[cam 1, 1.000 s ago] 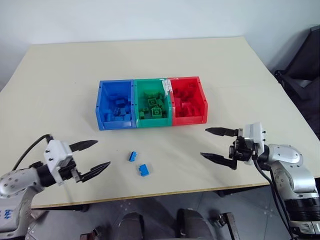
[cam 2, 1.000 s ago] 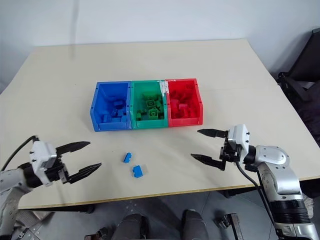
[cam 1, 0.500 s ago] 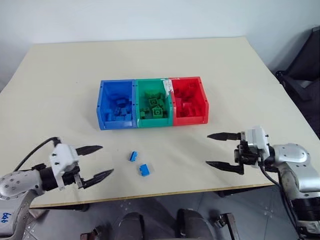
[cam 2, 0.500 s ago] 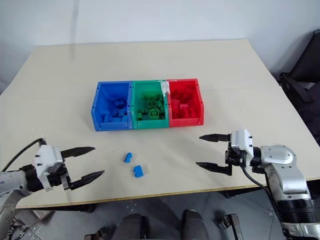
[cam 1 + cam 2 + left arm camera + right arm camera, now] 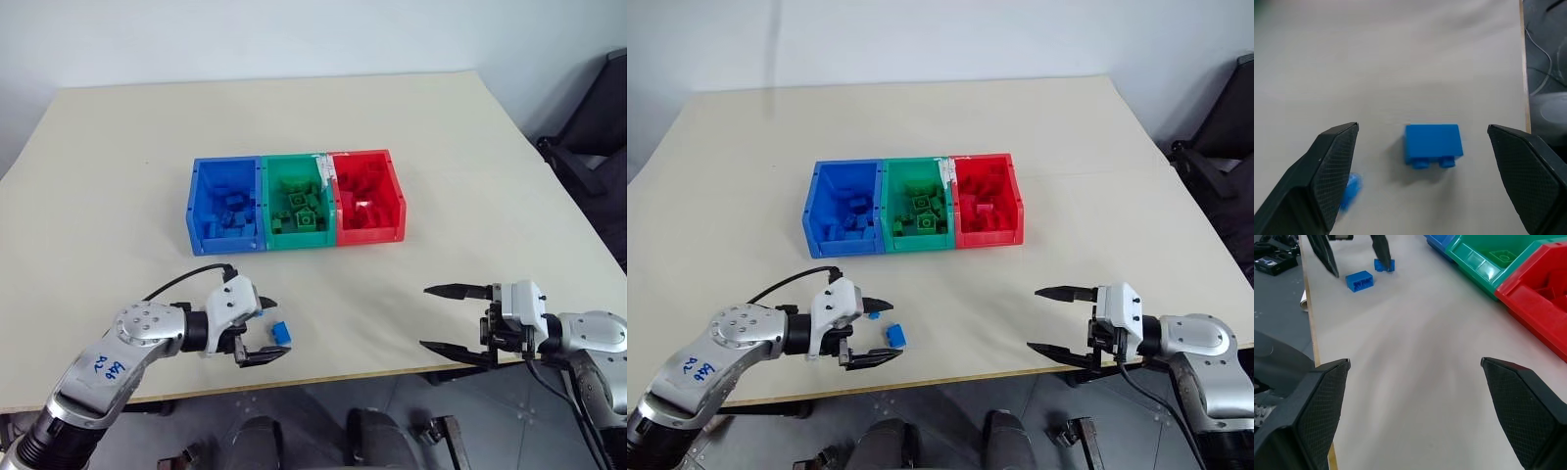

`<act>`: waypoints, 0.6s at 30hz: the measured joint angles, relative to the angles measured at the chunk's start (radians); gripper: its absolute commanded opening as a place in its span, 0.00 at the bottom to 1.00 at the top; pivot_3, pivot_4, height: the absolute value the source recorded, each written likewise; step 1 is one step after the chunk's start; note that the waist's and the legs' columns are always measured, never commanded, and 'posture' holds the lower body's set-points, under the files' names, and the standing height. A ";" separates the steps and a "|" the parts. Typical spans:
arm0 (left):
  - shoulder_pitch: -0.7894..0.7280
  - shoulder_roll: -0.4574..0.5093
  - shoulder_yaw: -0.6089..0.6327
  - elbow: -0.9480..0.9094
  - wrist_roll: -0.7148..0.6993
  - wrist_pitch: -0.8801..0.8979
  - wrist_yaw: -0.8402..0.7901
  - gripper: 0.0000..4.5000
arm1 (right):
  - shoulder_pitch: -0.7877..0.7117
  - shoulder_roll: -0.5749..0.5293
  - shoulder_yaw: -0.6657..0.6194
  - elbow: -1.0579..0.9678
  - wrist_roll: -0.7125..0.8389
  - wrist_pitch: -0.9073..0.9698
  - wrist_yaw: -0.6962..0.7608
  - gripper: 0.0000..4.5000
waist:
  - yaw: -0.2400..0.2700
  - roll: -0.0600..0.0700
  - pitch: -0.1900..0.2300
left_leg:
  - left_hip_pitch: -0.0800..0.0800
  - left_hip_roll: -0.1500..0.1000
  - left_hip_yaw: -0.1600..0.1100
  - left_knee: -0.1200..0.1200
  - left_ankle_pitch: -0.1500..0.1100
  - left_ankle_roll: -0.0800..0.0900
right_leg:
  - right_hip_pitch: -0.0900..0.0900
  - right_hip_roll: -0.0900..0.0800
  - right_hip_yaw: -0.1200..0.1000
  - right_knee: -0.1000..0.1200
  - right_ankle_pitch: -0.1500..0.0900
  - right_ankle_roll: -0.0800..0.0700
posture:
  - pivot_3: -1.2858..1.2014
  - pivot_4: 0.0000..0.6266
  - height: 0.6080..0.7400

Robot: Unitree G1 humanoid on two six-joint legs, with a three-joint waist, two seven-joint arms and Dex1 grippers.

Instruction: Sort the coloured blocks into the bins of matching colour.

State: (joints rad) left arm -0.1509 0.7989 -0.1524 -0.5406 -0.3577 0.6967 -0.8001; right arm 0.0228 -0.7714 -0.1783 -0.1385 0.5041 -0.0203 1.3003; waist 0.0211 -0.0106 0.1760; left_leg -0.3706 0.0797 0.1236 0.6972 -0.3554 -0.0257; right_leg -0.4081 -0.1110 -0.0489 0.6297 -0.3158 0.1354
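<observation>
From my head cameras, my left gripper (image 5: 263, 333) stood wide open and empty around the nearer blue block (image 5: 282, 332) near the table's front edge (image 5: 372, 370), the second blue block (image 5: 875, 313) just beyond one fingertip. My right gripper (image 5: 449, 318) was also wide and empty, well apart. Along my left wrist, that block (image 5: 1433, 145) lay between my fingers (image 5: 1332, 166), long axis spanning the gap; my right wrist saw both blocks far off, the red bin (image 5: 1542, 289) nearer.

Silver arms, black fingers (image 5: 253, 356), blue handwritten marking.
</observation>
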 measured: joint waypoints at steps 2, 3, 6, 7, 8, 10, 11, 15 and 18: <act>-0.023 -0.003 -0.041 -0.003 0.034 0.026 0.028 1.00 | 0.028 0.001 -0.003 -0.030 0.001 0.001 -0.017 1.00 | 0.005 0.000 0.000 | 0.000 0.000 0.000 0.000 0.000 0.000 | 0.000 0.000 0.000 0.000 0.000 0.000 | 0.52 0.24 1.00; -0.033 -0.013 -0.059 -0.003 0.047 0.038 0.042 1.00 | 0.039 0.001 -0.004 -0.046 0.002 0.002 -0.027 1.00 | 0.005 0.000 0.000 | 0.000 0.000 -0.001 0.001 0.000 0.000 | 0.001 0.000 0.000 0.000 0.000 0.000 | 0.52 0.24 1.00; -0.046 -0.027 -0.086 -0.003 0.065 0.058 0.061 0.87 | 0.050 0.001 -0.008 -0.069 0.005 0.007 -0.048 1.00 | 0.003 0.000 0.000 | 0.001 0.000 0.000 0.001 0.000 0.000 | 0.001 0.000 0.000 0.000 0.000 0.000 | 0.52 0.24 1.00; -0.051 -0.028 -0.090 -0.003 0.071 0.062 0.065 0.80 | 0.052 0.001 -0.008 -0.072 0.006 0.009 -0.051 1.00 | 0.003 0.000 0.000 | 0.001 0.000 -0.001 0.001 0.000 0.000 | 0.001 0.000 0.000 0.000 0.000 0.000 | 0.52 0.24 1.00; -0.054 -0.030 -0.092 -0.003 0.075 0.065 0.067 0.74 | 0.053 0.001 -0.008 -0.074 0.008 0.010 -0.054 1.00 | 0.003 0.001 0.000 | 0.001 0.000 -0.001 0.001 0.000 0.000 | 0.001 0.000 0.000 0.000 0.000 0.000 | 0.52 0.24 1.00; -0.054 -0.034 -0.098 -0.003 0.084 0.064 0.068 0.60 | 0.053 0.001 -0.008 -0.076 0.011 0.011 -0.058 1.00 | 0.003 0.001 0.000 | 0.001 0.000 0.000 0.001 0.000 0.000 | 0.001 0.000 0.000 0.000 0.000 0.000 | 0.52 0.24 1.00; -0.054 -0.034 -0.101 -0.003 0.088 0.061 0.068 0.52 | 0.053 0.001 -0.008 -0.076 0.013 0.012 -0.059 1.00 | 0.003 0.001 0.000 | 0.001 0.000 0.000 0.001 0.000 0.000 | 0.001 0.000 0.000 0.000 0.000 0.000 | 0.52 0.24 1.00; -0.047 -0.034 -0.100 -0.001 0.091 0.044 0.066 0.33 | 0.050 0.001 -0.008 -0.076 0.015 0.018 -0.060 1.00 | 0.004 0.001 0.000 | 0.001 0.000 0.000 0.001 0.000 0.000 | 0.001 0.000 0.000 0.000 0.000 0.000 | 0.52 0.24 1.00; -0.016 -0.065 -0.074 0.009 0.079 0.011 0.062 0.33 | 0.040 0.001 -0.007 -0.075 0.015 0.018 -0.057 1.00 | 0.003 0.001 0.000 | 0.000 0.000 0.000 0.001 0.000 0.000 | 0.001 0.000 0.000 0.000 0.000 0.000 | 0.52 0.24 1.00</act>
State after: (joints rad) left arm -0.1673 0.7336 -0.2259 -0.5320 -0.2783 0.7078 -0.7379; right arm 0.0629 -0.7705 -0.1856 -0.2135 0.5191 -0.0019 1.2436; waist 0.0242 -0.0099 0.1756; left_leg -0.3701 0.0794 0.1232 0.6979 -0.3554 -0.0257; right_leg -0.4073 -0.1112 -0.0485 0.6296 -0.3157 0.1356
